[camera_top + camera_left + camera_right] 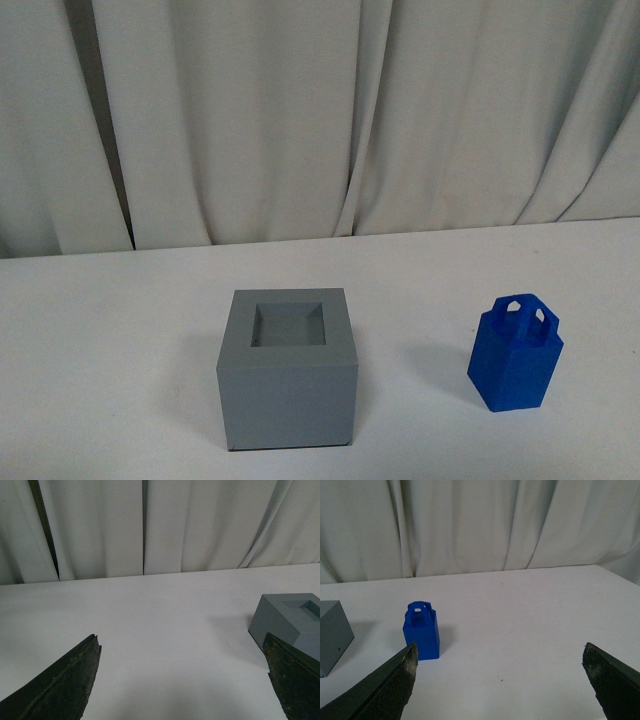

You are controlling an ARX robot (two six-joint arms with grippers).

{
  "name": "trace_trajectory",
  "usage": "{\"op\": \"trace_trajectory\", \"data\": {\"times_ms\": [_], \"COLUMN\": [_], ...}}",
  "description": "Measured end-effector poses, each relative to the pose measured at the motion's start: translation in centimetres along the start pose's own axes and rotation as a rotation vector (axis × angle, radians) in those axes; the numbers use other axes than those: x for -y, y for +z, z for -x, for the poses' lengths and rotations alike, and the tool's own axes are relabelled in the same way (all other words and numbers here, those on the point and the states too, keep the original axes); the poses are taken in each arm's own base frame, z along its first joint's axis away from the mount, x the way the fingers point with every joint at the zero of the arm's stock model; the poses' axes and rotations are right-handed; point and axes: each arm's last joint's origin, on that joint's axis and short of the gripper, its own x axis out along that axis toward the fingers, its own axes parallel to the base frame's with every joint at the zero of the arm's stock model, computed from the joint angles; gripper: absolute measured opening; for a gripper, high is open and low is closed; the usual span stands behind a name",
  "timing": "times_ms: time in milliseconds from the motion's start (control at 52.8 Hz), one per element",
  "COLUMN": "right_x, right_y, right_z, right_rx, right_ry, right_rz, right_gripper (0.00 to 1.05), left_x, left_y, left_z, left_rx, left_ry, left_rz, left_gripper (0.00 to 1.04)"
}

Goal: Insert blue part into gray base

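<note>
On the white table (100,350), near centre, the gray base (288,385) sits square, with its recess facing up and open. The blue part (515,360) stands upright to the right of it, well apart and about level with it, with its handle on top; not yet inserted. Left wrist view: the left gripper (181,640) has its fingers spread wide over bare table, with a corner of the base just beyond one fingertip. Right wrist view: the right gripper (500,647) is likewise spread wide and holds nothing, with the blue part ahead, closer to one finger. A pale curtain (300,120) hangs along the far edge.
</note>
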Motion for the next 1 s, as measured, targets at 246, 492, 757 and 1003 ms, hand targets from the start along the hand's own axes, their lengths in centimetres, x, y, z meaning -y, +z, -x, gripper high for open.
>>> {"op": "trace_trajectory", "data": {"times_ms": [246, 492, 757, 1003], "right_x": [0.00, 0.00, 0.00, -0.29], "right_y": [0.00, 0.00, 0.00, 0.19], "right_z": [0.00, 0.00, 0.00, -0.97], "right_rx": [0.000, 0.000, 0.000, -0.324], "right_ry": [0.000, 0.000, 0.000, 0.535], "right_rz": [0.000, 0.000, 0.000, 0.068], "right_gripper": [0.97, 0.97, 0.97, 0.97], "left_x": [0.00, 0.00, 0.00, 0.00], "left_y": [0.00, 0.00, 0.00, 0.00], "left_z": [0.00, 0.00, 0.00, 0.00], "left_rx": [0.000, 0.000, 0.000, 0.000], "left_ry": [0.000, 0.000, 0.000, 0.001], "left_rz": [0.000, 0.000, 0.000, 0.000], "left_gripper": [0.99, 0.99, 0.99, 0.99]}}
